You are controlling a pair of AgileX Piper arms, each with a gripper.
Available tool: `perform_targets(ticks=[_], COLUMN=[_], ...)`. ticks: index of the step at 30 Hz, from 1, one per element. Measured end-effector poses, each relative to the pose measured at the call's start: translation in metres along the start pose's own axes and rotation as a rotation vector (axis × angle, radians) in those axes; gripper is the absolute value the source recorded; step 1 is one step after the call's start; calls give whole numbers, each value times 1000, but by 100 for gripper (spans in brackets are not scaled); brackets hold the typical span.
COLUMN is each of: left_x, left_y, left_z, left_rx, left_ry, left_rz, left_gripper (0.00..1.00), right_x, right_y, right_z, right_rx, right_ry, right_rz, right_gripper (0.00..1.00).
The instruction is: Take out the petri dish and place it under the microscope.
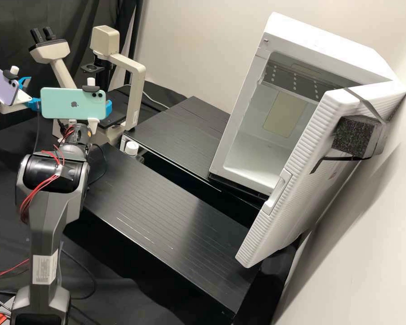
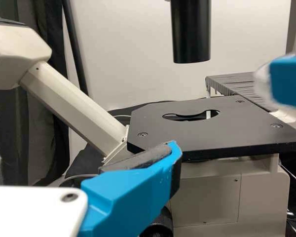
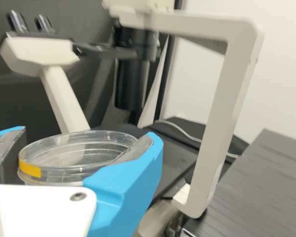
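Observation:
In the high view my right gripper (image 1: 108,109) is behind the green phone, in front of the microscope (image 1: 136,85). The right wrist view has my right gripper (image 3: 86,139) shut on the clear round petri dish (image 3: 79,160), which has a yellow tape mark. My left gripper (image 1: 30,93) stands open at the far left of the high view. In the left wrist view my left gripper (image 2: 84,152) is beside the black microscope stage (image 2: 187,140), and nothing lies on the visible part of the stage. The other arm's blue finger (image 2: 291,81) shows there near the stage's far right.
The white fridge (image 1: 261,153) has its door (image 1: 297,167) open at the right. Low black platforms (image 1: 167,212) lie between arm and fridge, with a white-capped bottle (image 1: 131,148) near them. The microscope's black tube (image 2: 191,32) hangs above the stage.

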Motion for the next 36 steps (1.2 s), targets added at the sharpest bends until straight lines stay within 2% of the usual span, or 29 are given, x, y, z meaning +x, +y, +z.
perform_targets(ticks=[6, 12, 17, 21, 25, 36], left_x=[0, 0, 0, 0, 0, 0], left_y=[0, 0, 0, 0, 0, 0], left_z=[0, 0, 0, 0, 0, 0], left_rx=[0, 0, 0, 0, 0, 0], left_ry=[0, 0, 0, 0, 0, 0], left_rz=[0, 0, 0, 0, 0, 0], left_gripper=[100, 100, 100, 100, 100, 100], right_x=[24, 49, 70, 82, 95, 118], right_y=[4, 9, 4, -1, -5, -5], right_z=[2, 2, 6, 11, 15, 17], right_rx=[9, 38, 38, 70, 80, 105], right_ry=[-23, -37, -60, -89, -110, -122], right_rz=[-11, -8, -37, -56, -78, -64], right_gripper=[0, 0, 0, 0, 0, 0])
